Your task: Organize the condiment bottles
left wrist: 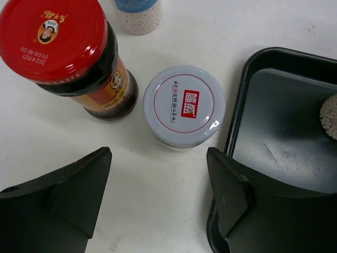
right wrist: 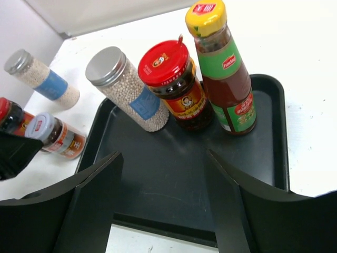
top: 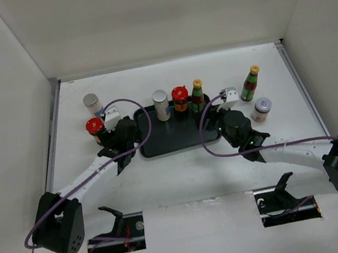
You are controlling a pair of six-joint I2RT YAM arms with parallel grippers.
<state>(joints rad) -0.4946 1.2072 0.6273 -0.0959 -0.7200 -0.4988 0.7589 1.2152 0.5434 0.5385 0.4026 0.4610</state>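
A black tray (top: 171, 140) holds a silver-capped shaker (top: 161, 104), a red-lidded jar (top: 180, 98) and a green yellow-capped bottle (top: 197, 94) along its far edge; all three show in the right wrist view, shaker (right wrist: 129, 89), jar (right wrist: 176, 84), bottle (right wrist: 224, 68). My right gripper (right wrist: 164, 158) is open and empty over the tray's near right part. My left gripper (left wrist: 158, 158) is open and empty, just short of a short pale-lidded jar (left wrist: 184, 105) standing beside a red-lidded jar (left wrist: 68, 52), left of the tray (left wrist: 284, 121).
A second silver-capped shaker (top: 92, 104) stands at the far left. Right of the tray stand another green yellow-capped bottle (top: 250, 83) and a short pale-lidded jar (top: 260, 109). White walls close in the table's sides and back.
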